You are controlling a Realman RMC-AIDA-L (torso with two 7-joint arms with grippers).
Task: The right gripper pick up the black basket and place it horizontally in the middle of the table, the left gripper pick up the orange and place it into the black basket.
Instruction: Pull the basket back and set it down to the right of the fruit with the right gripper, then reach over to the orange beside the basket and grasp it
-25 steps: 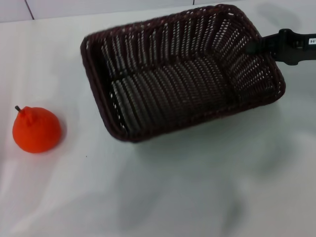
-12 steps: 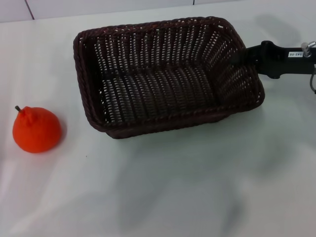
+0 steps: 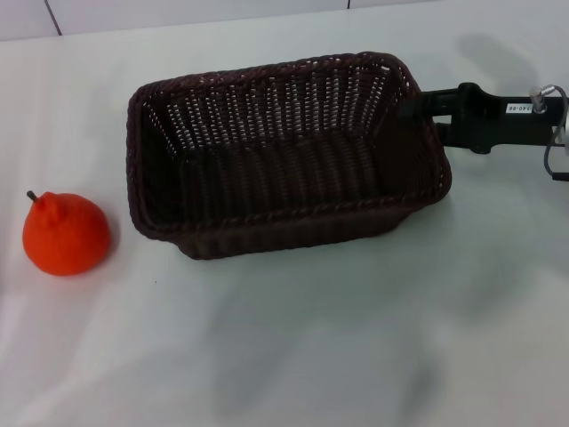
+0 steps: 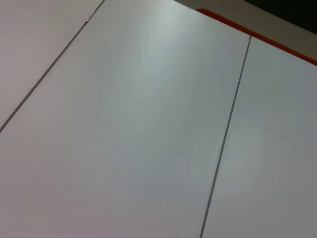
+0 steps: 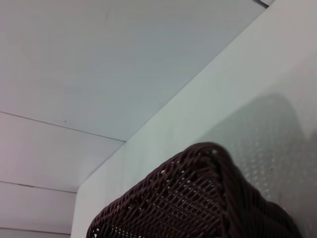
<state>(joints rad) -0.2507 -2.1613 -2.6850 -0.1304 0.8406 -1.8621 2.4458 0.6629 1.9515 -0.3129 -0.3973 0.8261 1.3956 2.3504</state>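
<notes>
At the basket's right short wall, the right gripper (image 3: pixel 425 108) is opening to let go of the rim, arm reaching in from the right. Basket sits lengthwise across the table (image 3: pixel 311 338), roughly mid, resting flat. Orange (image 3: pixel 65 233) stands on the table well left of it, stem up. Left gripper not seen; its wrist cam shows only white panels.
</notes>
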